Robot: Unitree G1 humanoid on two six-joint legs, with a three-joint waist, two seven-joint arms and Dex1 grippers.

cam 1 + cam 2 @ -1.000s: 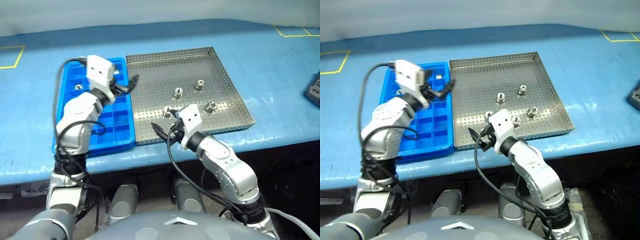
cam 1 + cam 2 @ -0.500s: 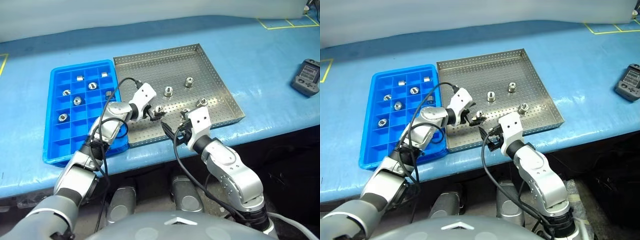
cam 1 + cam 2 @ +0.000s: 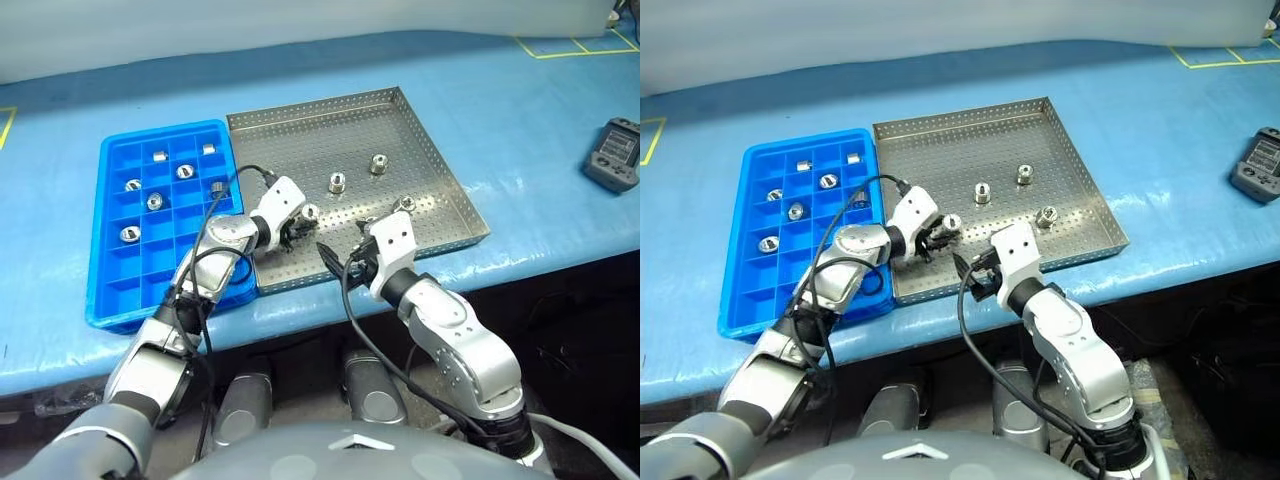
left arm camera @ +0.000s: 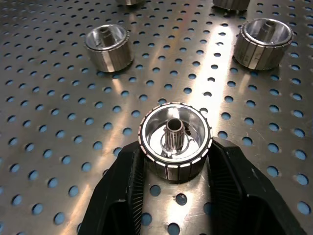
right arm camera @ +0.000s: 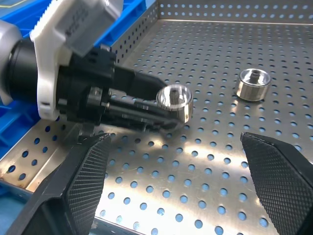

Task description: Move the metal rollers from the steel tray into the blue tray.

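Left gripper jaws clamped on one metal roller, gripped across its ribbed side wall, sitting near the front of the steel tray. Looks solid, stiff, probably heavy for its size and slick (polished steel), so a side grip low on the ribs seems right. Other rollers lie loose nearby; several sit in the blue tray. Right gripper jaws wide apart, empty.

Silver jointed arms, white wrist housings, looping black cables, black ribbed jaws.
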